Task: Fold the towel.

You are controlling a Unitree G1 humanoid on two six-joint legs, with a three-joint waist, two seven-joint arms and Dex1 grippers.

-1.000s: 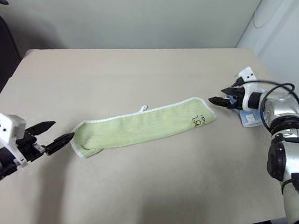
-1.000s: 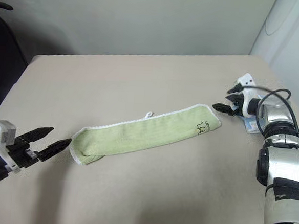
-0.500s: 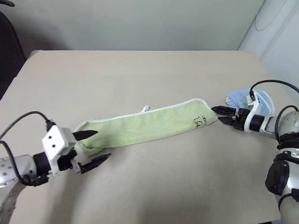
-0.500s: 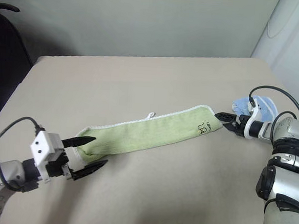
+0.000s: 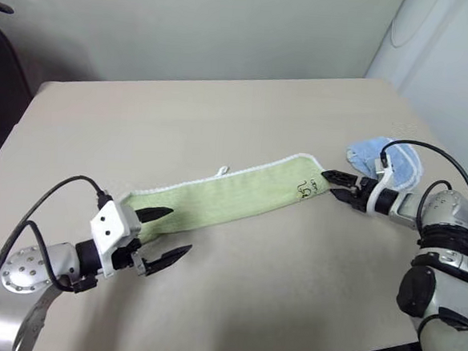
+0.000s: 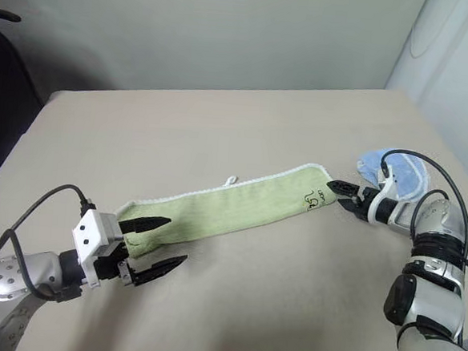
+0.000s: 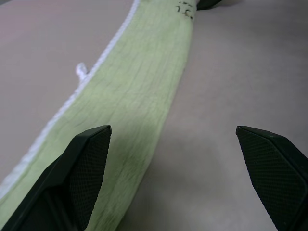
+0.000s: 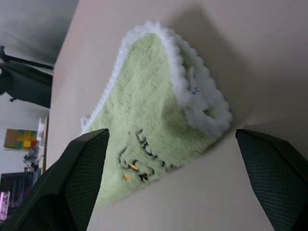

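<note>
The light green terry towel (image 5: 231, 198), folded into a long strip, lies across the beige tabletop (image 5: 222, 118); left gripper (image 5: 164, 236) and right gripper (image 5: 335, 185) flank its ends, jaws apart

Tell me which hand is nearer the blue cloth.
Right. The right hand sits just beside the blue cloth; the left hand is at the towel's far end.
</note>
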